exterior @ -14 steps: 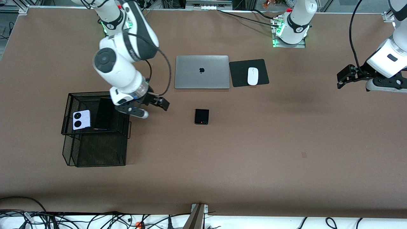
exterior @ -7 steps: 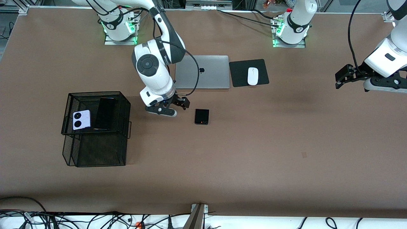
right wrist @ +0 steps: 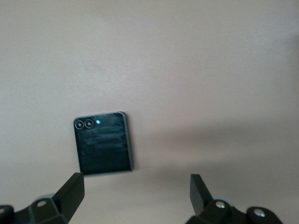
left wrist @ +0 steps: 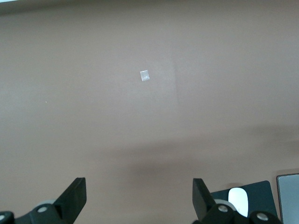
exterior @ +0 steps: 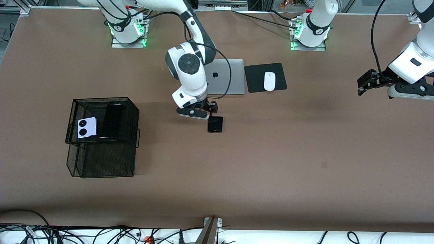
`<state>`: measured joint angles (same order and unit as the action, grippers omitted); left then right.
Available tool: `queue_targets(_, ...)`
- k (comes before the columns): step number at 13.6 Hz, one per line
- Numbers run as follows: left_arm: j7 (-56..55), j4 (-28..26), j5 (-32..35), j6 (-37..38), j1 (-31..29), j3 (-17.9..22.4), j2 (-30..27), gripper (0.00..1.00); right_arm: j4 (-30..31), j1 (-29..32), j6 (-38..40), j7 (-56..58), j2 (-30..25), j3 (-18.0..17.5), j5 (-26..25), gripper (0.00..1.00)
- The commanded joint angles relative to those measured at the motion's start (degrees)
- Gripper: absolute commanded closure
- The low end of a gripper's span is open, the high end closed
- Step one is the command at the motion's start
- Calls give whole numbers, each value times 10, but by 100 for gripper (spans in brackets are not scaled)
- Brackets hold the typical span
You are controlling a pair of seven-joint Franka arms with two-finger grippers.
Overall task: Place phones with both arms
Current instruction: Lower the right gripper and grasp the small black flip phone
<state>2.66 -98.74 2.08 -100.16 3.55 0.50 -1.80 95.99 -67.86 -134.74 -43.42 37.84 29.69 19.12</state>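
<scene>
A small squarish black phone point(exterior: 215, 124) lies flat on the brown table, nearer the front camera than the grey laptop point(exterior: 227, 77). My right gripper point(exterior: 209, 109) hangs open well above the table beside that phone, on its laptop side. In the right wrist view the black phone point(right wrist: 103, 143) lies just ahead of the right gripper point(right wrist: 138, 191), off toward one finger, and nothing is between the fingers. A lavender-white phone point(exterior: 87, 127) and a long black phone point(exterior: 112, 121) rest on the black mesh basket point(exterior: 101, 99). My left gripper point(exterior: 362, 84) waits open and empty at the left arm's end, and the left gripper point(left wrist: 139, 196) has only bare table under it.
A white mouse point(exterior: 269, 81) sits on a black pad point(exterior: 255, 79) beside the laptop. The left wrist view shows the mouse point(left wrist: 238, 201) and a small pale scrap point(left wrist: 145, 75) on the table. Cables run along the table's front edge.
My right arm swung from beside the basket across the table to the small black phone, staying open. The left arm barely moved.
</scene>
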Motion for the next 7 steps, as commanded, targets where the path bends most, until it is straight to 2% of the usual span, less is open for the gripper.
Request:
queue_targets(1, 12, 16, -12, 8, -1, 1, 7, 0, -115, 5, 5, -50, 99, 3, -7, 0)
queue_targets(4, 12, 16, -13, 7, 0, 1, 7, 0, -164, 15, 6, -55, 149, 3, 4, 0)
queue_targets(7, 12, 16, -13, 7, 0, 1, 7, 0, -180, 15, 3, -57, 166, -11, 7, 0)
